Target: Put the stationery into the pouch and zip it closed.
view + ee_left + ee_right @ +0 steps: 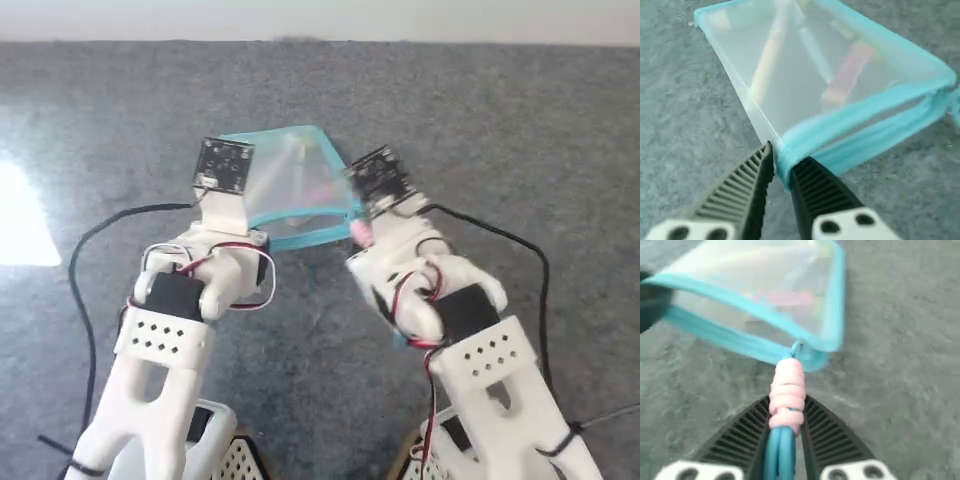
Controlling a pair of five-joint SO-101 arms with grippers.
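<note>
Arms stand side by side over the grey table (500,120), both bent forward and turned slightly inward, so that their wrists come together at the pouch (295,185). The pouch is held up off the table just beyond them, translucent with turquoise edging. The left arm (200,290) comes in low at the pouch's near left corner, and the left gripper (780,160) is pinched onto that corner, with the turquoise edging caught between its ribbed dark fingers (752,175). The right arm (430,290) leans towards the near right corner. The right gripper (786,402) is clamped on the zip pull (786,390), a pink wrapped piece on a turquoise cord loop (780,450) that runs back between the jaws. Stationery shows through the pouch wall: a yellow pen (767,60), a blue pen (815,50) and a pink item (847,75)
</note>
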